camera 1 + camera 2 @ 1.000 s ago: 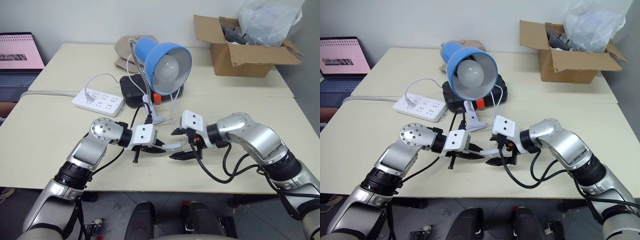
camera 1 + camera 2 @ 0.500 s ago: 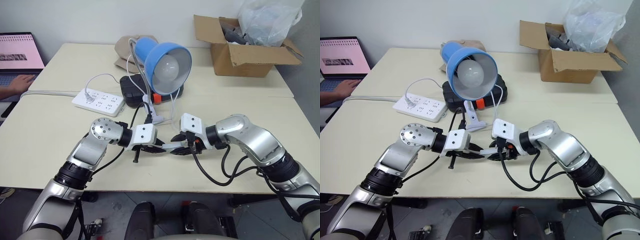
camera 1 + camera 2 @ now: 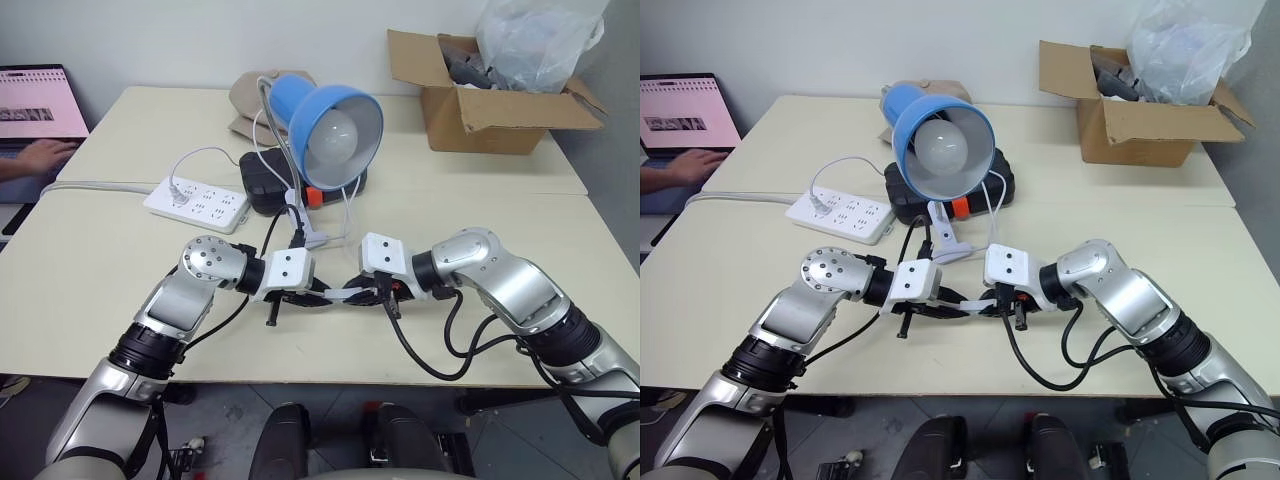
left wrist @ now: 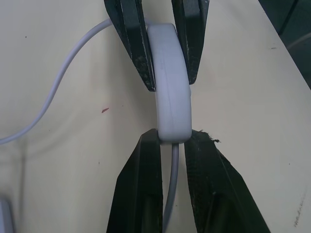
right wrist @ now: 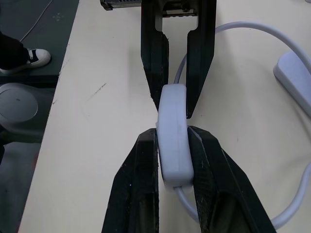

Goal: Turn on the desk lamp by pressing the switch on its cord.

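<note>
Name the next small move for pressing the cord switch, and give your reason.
Probably open the right gripper, to then close it on the switch again while the left gripper steadies the other end. Both are shut on the switch from opposite ends, just above the table, yet the bulb of the desk lamp looks unlit.

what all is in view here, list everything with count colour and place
desk lamp: 1, blue shade, white bulb unlit, table middle
switch: 1, white, between both claws
cord: 1, white, looping on table
power strip: 1, white, left of lamp
black case: 1, behind lamp clip
cardboard box: 1, brown, far right, plastic bag inside
laptop: 1, pink screen, far left
person's hand: 1, at laptop
table: cream
left claw: black, shut on switch
right claw: black, shut on switch
</note>
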Robot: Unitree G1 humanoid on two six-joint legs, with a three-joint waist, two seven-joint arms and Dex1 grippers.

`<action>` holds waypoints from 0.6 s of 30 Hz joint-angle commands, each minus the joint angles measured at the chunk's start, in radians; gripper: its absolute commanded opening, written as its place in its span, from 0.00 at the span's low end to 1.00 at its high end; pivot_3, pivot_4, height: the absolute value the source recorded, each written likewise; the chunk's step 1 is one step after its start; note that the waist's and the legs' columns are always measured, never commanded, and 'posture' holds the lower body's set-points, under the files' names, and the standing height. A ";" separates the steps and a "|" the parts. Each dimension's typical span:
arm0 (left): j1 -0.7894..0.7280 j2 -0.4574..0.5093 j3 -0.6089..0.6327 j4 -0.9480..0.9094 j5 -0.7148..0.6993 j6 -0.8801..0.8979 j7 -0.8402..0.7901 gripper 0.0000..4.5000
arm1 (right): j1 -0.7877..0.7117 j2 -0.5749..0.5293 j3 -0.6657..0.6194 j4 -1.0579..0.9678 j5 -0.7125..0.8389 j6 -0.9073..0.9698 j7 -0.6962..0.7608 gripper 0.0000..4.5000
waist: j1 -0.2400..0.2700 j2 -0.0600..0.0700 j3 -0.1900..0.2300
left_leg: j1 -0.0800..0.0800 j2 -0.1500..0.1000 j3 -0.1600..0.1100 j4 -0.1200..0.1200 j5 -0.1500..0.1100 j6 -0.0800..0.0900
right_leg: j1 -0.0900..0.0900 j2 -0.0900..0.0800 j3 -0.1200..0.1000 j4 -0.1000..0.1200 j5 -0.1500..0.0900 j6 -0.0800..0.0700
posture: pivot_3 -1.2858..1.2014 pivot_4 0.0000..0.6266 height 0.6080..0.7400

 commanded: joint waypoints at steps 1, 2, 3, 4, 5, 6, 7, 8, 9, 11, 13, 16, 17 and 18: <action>-0.010 -0.003 0.023 -0.039 -0.014 -0.001 0.013 0.08 | 0.008 0.000 -0.017 -0.010 -0.007 -0.016 0.012 0.12 | 0.000 0.000 0.000 | 0.000 0.000 0.000 0.000 0.000 0.000 | 0.000 0.000 0.000 0.000 0.000 0.000 | 0.52 0.24 1.00; -0.011 -0.004 0.023 -0.038 -0.014 -0.002 0.013 0.08 | 0.008 0.000 -0.018 -0.009 -0.007 -0.018 0.014 0.12 | 0.000 0.000 0.000 | 0.000 0.000 0.000 0.000 0.000 0.000 | 0.000 0.000 0.000 0.000 0.000 0.000 | 0.52 0.24 1.00; -0.012 -0.004 0.023 -0.038 -0.014 -0.002 0.013 0.08 | 0.009 0.000 -0.019 -0.010 -0.006 -0.018 0.015 0.12 | 0.000 0.000 0.000 | 0.000 0.000 0.000 0.000 0.000 0.000 | 0.000 0.000 0.000 0.000 0.000 0.000 | 0.52 0.24 1.00; -0.013 -0.004 0.022 -0.038 -0.013 -0.004 0.013 0.08 | 0.010 -0.001 -0.021 -0.008 -0.007 -0.021 0.017 0.12 | 0.000 0.000 0.000 | 0.000 0.000 0.000 0.000 0.000 0.000 | 0.000 0.000 0.000 0.000 0.000 0.000 | 0.52 0.24 1.00; -0.014 -0.005 0.022 -0.038 -0.013 -0.004 0.013 0.08 | 0.011 0.000 -0.025 -0.006 -0.007 -0.026 0.017 0.20 | 0.000 0.000 0.000 | 0.000 0.000 0.000 0.000 0.000 0.000 | 0.000 0.000 0.000 0.000 0.000 0.000 | 0.52 0.24 1.00; -0.015 -0.005 0.022 -0.037 -0.013 -0.005 0.013 0.08 | 0.012 0.003 -0.030 -0.003 -0.005 -0.027 0.016 0.28 | 0.000 0.000 0.000 | 0.000 0.000 0.000 0.000 0.000 0.000 | 0.000 0.000 0.000 0.000 0.000 0.000 | 0.52 0.24 1.00; -0.015 -0.005 0.021 -0.037 -0.012 -0.006 0.013 0.08 | 0.013 0.004 -0.034 -0.001 -0.002 -0.027 0.017 0.30 | 0.000 0.000 0.000 | 0.000 0.000 0.000 0.000 0.000 0.000 | 0.000 0.000 0.000 0.000 0.000 0.000 | 0.52 0.24 1.00; -0.016 -0.005 0.021 -0.037 -0.011 -0.008 0.013 0.08 | 0.011 0.006 -0.040 0.004 0.000 -0.024 0.016 0.36 | 0.000 0.000 0.000 | 0.000 0.000 0.000 0.000 0.000 0.000 | 0.000 0.000 0.000 0.000 0.000 0.000 | 0.52 0.24 1.00; -0.016 -0.004 0.020 -0.036 -0.011 -0.009 0.013 0.08 | 0.010 0.008 -0.044 0.007 0.001 -0.021 0.015 0.41 | 0.000 0.000 0.000 | 0.000 0.000 0.000 0.000 0.000 0.000 | 0.000 0.000 0.000 0.000 0.000 0.000 | 0.52 0.24 1.00; -0.018 -0.004 0.019 -0.034 -0.009 -0.012 0.013 0.08 | 0.005 0.010 -0.048 0.010 0.003 -0.014 0.015 0.51 | 0.000 0.000 0.000 | 0.000 0.000 0.000 0.000 0.000 0.000 | 0.000 0.000 0.000 0.000 0.000 0.000 | 0.52 0.24 1.00; -0.018 -0.003 0.017 -0.034 -0.007 -0.015 0.013 0.08 | 0.002 0.006 -0.046 0.005 0.007 -0.005 0.024 0.63 | 0.000 0.000 0.000 | 0.000 0.000 0.000 0.000 0.000 0.000 | 0.000 0.000 0.000 0.000 0.000 0.000 | 0.52 0.24 1.00; -0.019 -0.004 0.017 -0.033 -0.006 -0.019 0.013 0.08 | 0.000 0.002 -0.042 0.000 0.007 0.002 0.034 0.63 | 0.000 0.000 0.000 | 0.000 0.000 0.000 0.000 0.000 0.000 | 0.000 0.000 0.000 0.000 0.000 0.000 | 0.52 0.24 1.00; -0.019 -0.004 0.016 -0.032 -0.005 -0.019 0.013 0.08 | 0.001 0.000 -0.041 0.000 0.005 0.004 0.035 0.63 | 0.000 0.000 0.000 | 0.000 0.000 0.000 0.000 0.000 0.000 | 0.000 0.000 0.000 0.000 0.000 0.000 | 0.52 0.24 1.00; -0.019 -0.004 0.016 -0.030 -0.004 -0.021 0.014 0.08 | 0.001 0.001 -0.041 0.000 0.004 0.008 0.033 0.63 | 0.000 0.000 0.000 | 0.000 0.000 0.000 0.000 0.000 0.000 | 0.000 0.000 0.000 0.000 0.000 0.000 | 0.52 0.24 1.00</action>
